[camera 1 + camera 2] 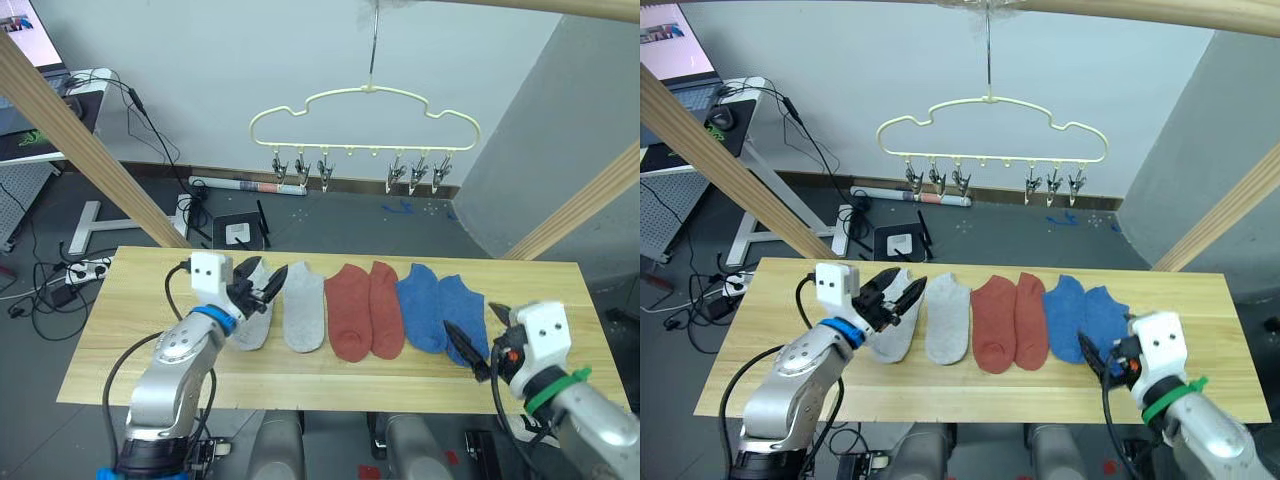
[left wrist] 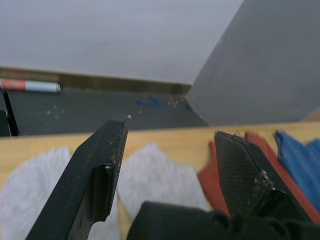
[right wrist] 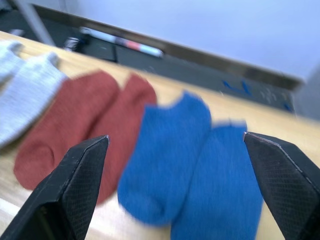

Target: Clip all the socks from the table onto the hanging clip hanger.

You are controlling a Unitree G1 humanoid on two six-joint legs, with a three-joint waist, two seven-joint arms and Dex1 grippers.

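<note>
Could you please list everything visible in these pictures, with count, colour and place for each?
grey socks: two, light grey, flat at the robot's left end of the row on the table.
red socks: two, rust red, side by side in the middle of the row.
blue socks: two, blue, at the right end of the row.
table: one, light wood, under the socks.
clip hanger: one, pale cream frame, hanging by its hook above and behind the table; its metal clips hold nothing.
wooden beams: pale, slanting at both sides.
left gripper: black fingers, open, over the leftmost grey sock.
right gripper: black fingers, open, at the near edge of the blue socks.
</note>
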